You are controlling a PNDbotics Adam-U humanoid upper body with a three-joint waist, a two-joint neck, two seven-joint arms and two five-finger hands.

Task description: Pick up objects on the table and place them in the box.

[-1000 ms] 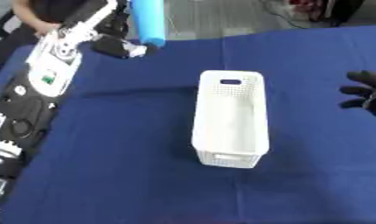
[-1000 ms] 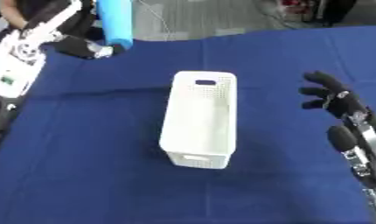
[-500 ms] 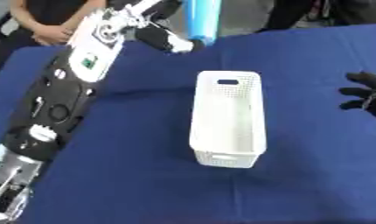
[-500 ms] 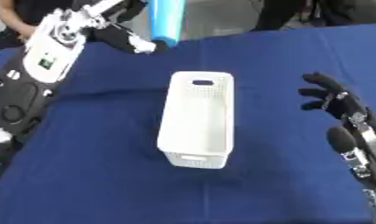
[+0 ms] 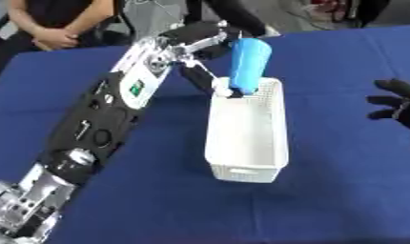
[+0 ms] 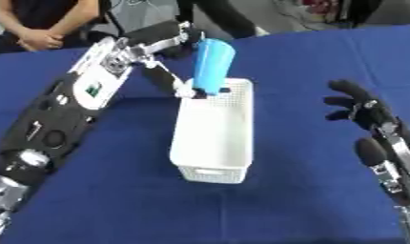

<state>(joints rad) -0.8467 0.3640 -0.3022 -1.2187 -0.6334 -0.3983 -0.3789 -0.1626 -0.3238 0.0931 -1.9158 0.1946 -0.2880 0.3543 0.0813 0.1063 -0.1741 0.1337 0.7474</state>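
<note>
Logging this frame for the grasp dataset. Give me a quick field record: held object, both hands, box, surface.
held object: blue cylinder, roughly upright, lower end over the far end of the box
left hand: curled round the blue cylinder, arm stretched in from lower left
right hand: idle at the right edge, fingers spread, holding nothing
box: white basket, slotted walls, nothing visible inside
surface: blue tablecloth

light blue cylinder, white perforated box, dark blue tablecloth, black right hand
</note>
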